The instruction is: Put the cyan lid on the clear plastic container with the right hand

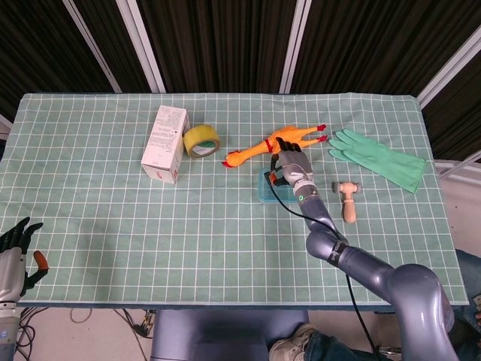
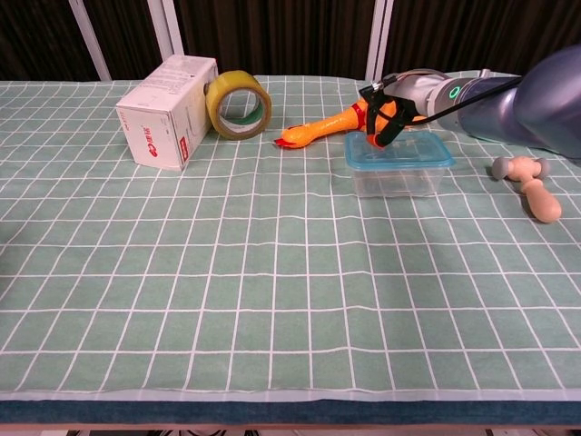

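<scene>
The clear plastic container (image 2: 397, 181) stands on the green checked cloth right of centre, and the cyan lid (image 2: 404, 152) lies on top of it. My right hand (image 2: 385, 113) reaches down at the lid's far left corner, where its dark fingers reach past the rim over the orange rubber chicken. In the head view the right hand (image 1: 291, 162) covers the container's far right part, so the left and near sides show. My left hand (image 1: 16, 250) hangs with fingers apart off the table's near left corner, holding nothing.
An orange rubber chicken (image 2: 320, 130) lies just behind the container, touching distance from my right hand. A wooden mallet (image 2: 532, 187) lies to the right, a green glove (image 1: 379, 158) beyond it. A white box (image 2: 167, 111) and a tape roll (image 2: 239, 106) stand far left.
</scene>
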